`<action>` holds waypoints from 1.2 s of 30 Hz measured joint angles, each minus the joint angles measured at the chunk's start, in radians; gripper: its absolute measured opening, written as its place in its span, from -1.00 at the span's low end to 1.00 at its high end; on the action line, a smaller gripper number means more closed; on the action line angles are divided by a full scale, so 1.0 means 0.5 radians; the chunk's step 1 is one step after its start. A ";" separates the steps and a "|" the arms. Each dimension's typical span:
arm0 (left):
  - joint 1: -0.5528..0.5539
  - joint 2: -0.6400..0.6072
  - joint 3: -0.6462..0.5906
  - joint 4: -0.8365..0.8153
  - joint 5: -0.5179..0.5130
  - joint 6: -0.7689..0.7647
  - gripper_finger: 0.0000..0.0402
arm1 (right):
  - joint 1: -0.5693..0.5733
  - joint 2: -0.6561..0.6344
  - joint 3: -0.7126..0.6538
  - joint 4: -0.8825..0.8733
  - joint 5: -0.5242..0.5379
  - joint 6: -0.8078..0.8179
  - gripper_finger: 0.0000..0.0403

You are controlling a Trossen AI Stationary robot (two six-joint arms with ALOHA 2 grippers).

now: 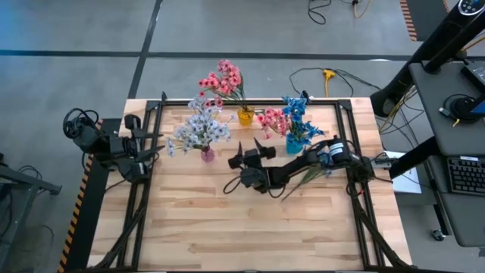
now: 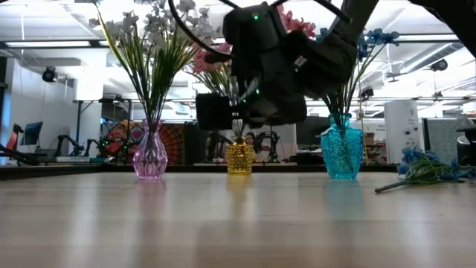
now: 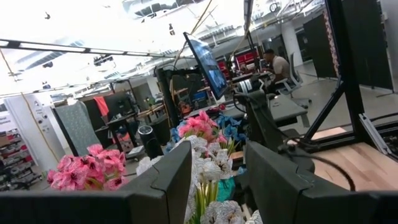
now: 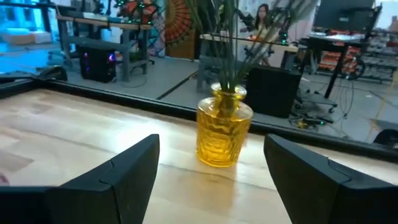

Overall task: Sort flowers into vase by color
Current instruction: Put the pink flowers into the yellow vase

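Observation:
Three vases stand along the table's far side. A pink vase (image 1: 207,154) holds white-lavender flowers (image 1: 198,129). A yellow vase (image 4: 222,132) holds pink flowers (image 1: 221,80). A blue vase (image 2: 341,155) holds blue flowers (image 1: 297,112). More pink blossoms (image 1: 271,119) show between the yellow and blue vases; which vase they stand in I cannot tell. One loose blue flower (image 2: 425,168) lies flat on the table at the right. My right gripper (image 4: 211,152) is open and level, a little above the table and pointing at the yellow vase. My left gripper (image 3: 217,180) waits open at the left edge.
The right arm (image 1: 318,155) reaches across the table's middle, over the loose flower's stem (image 1: 303,179). The black frame rails (image 1: 250,104) run along the table's far and side edges. Bare wood (image 1: 227,227) fills the near half. Beyond the table are cables and desks.

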 joint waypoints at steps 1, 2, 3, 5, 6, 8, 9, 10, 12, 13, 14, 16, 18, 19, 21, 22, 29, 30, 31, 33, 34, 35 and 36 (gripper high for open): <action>0.000 0.000 0.000 -0.007 0.000 0.000 -0.33 | -0.004 -0.006 0.010 -0.001 0.017 -0.013 0.38; 0.000 0.000 0.000 -0.008 0.000 0.000 -0.33 | -0.008 -0.018 0.015 -0.001 0.047 -0.020 0.37; 0.000 0.000 0.000 -0.010 0.000 0.000 -0.33 | -0.016 -0.030 0.015 0.000 0.082 -0.018 0.36; 0.000 -0.001 0.000 -0.010 0.000 0.000 -0.33 | -0.041 -0.052 0.014 0.001 0.096 0.017 0.34; 0.000 -0.002 0.000 -0.011 0.000 0.000 -0.33 | -0.056 -0.057 0.010 0.001 0.093 0.051 0.33; 0.000 -0.002 0.000 -0.011 0.000 0.000 -0.33 | -0.085 -0.058 0.009 -0.001 0.075 0.076 0.32; 0.000 -0.002 0.000 -0.011 0.000 0.000 -0.33 | -0.097 -0.058 0.009 -0.005 0.075 0.075 0.32; 0.000 -0.002 0.000 -0.011 0.000 0.000 -0.33 | -0.105 -0.059 0.008 -0.006 0.075 0.055 0.32; 0.000 -0.002 0.000 -0.012 0.000 0.000 -0.33 | -0.109 -0.063 0.010 -0.005 0.077 -0.001 0.32; 0.000 -0.002 0.000 -0.015 0.000 0.000 -0.33 | -0.108 -0.065 0.017 -0.002 0.076 -0.033 0.33; 0.000 -0.002 0.000 -0.024 0.000 0.000 -0.33 | -0.104 -0.065 0.024 -0.003 0.076 -0.075 0.34; 0.000 0.000 0.000 -0.054 0.000 0.000 -0.33 | -0.071 -0.070 0.040 -0.004 0.076 -0.147 0.35; 0.000 0.011 0.000 -0.062 0.000 -0.019 -0.33 | -0.011 -0.112 0.043 -0.017 0.075 -0.241 0.35; 0.000 0.021 0.000 -0.059 0.001 -0.036 -0.33 | 0.031 -0.148 0.042 -0.017 0.076 -0.318 0.34; 0.000 0.055 0.000 -0.055 0.011 -0.054 -0.33 | 0.119 -0.262 0.023 -0.014 0.077 -0.498 0.33; 0.000 0.082 0.000 -0.040 0.032 -0.063 -0.33 | 0.161 -0.331 0.011 -0.012 0.072 -0.591 0.32; 0.001 0.515 0.018 0.445 0.066 0.035 -0.33 | 0.431 -0.902 -0.175 -0.483 -0.398 -0.555 0.24; 0.007 0.590 0.034 0.489 0.058 0.056 -0.33 | 0.442 -0.987 -0.197 -0.613 -0.507 -0.451 0.24; 0.017 0.662 0.062 0.515 0.056 0.076 -0.33 | 0.447 -1.068 -0.215 -0.758 -0.592 -0.341 0.23; 0.047 0.805 0.153 0.520 0.057 0.114 -0.34 | 0.443 -1.219 -0.236 -1.069 -0.685 -0.172 0.21; 0.064 0.872 0.213 0.519 0.058 0.123 -0.35 | 0.441 -1.294 -0.241 -1.208 -0.724 -0.116 0.20; 0.086 0.935 0.276 0.508 0.058 0.125 -0.36 | 0.437 -1.363 -0.245 -1.332 -0.755 -0.078 0.19; 0.116 0.996 0.344 0.492 0.058 0.126 -0.37 | 0.438 -1.434 -0.246 -1.442 -0.781 -0.054 0.18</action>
